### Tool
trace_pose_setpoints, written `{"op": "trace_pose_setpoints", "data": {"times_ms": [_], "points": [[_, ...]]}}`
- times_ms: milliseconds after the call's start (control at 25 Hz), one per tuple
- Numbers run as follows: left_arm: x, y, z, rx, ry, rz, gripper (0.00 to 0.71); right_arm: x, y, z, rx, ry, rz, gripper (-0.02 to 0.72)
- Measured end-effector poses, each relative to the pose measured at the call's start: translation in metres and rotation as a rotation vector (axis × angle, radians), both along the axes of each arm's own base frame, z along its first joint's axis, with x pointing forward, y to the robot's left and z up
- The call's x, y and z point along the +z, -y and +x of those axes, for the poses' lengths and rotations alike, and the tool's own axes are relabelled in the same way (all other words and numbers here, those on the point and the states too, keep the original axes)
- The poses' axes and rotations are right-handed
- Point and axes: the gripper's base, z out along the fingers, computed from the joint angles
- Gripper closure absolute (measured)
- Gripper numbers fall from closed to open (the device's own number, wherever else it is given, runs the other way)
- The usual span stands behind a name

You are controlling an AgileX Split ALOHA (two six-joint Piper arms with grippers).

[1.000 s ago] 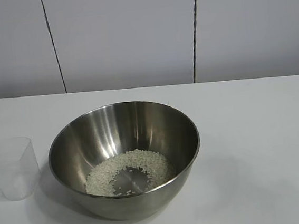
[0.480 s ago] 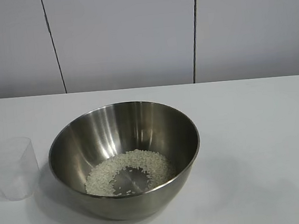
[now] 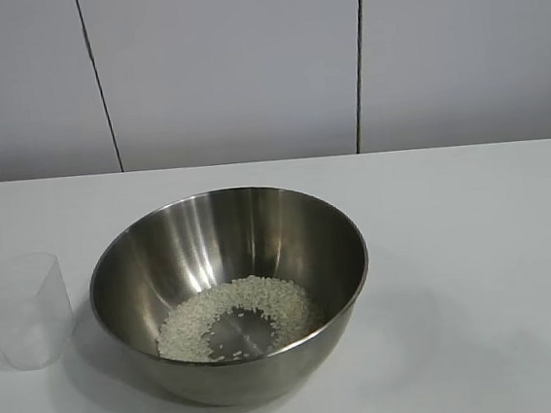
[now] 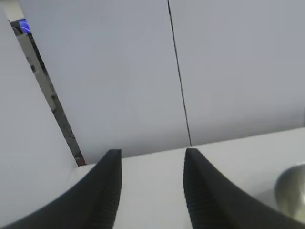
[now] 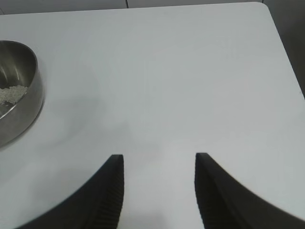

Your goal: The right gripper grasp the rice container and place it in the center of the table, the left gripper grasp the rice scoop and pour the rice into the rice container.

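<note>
The rice container (image 3: 230, 294), a wide steel bowl, stands on the white table (image 3: 475, 246) a little left of the middle, with a ring of white rice (image 3: 237, 317) on its bottom. The rice scoop (image 3: 24, 310), a clear plastic cup, stands upright and empty to the bowl's left. Neither arm shows in the exterior view. My left gripper (image 4: 152, 155) is open, nothing between its fingers, with the bowl's edge (image 4: 291, 191) off to one side. My right gripper (image 5: 159, 158) is open over bare table, and the bowl (image 5: 16, 93) with its rice (image 5: 12, 93) lies well away from it.
A pale panelled wall (image 3: 243, 68) runs behind the table's far edge. In the right wrist view the table's rounded corner (image 5: 261, 5) and side edge show beside darker floor.
</note>
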Motion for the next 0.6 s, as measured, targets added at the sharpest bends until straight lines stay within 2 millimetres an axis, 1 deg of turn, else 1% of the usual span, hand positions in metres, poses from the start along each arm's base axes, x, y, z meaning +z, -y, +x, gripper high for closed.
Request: {"op": "trace_pose_setpoints", "data": {"times_ms": [200,280,360,600], "points": [[-0.023,-0.002,-0.027,-0.017,-0.137,-0.037,0.403,0.0,0.0,0.0,0.0,0.0,0.0,0.387],[-0.03,-0.003,-0.036,-0.013,-0.135,-0.069,0.402,0.0,0.0,0.0,0.0,0.0,0.0,0.387],[-0.038,-0.003,-0.037,-0.006,-0.159,-0.104,0.402,0.0,0.0,0.0,0.0,0.0,0.0,0.387],[-0.066,0.002,-0.019,-0.011,-0.309,-0.126,0.402,0.0,0.0,0.0,0.001,0.001,0.002,0.387]]}}
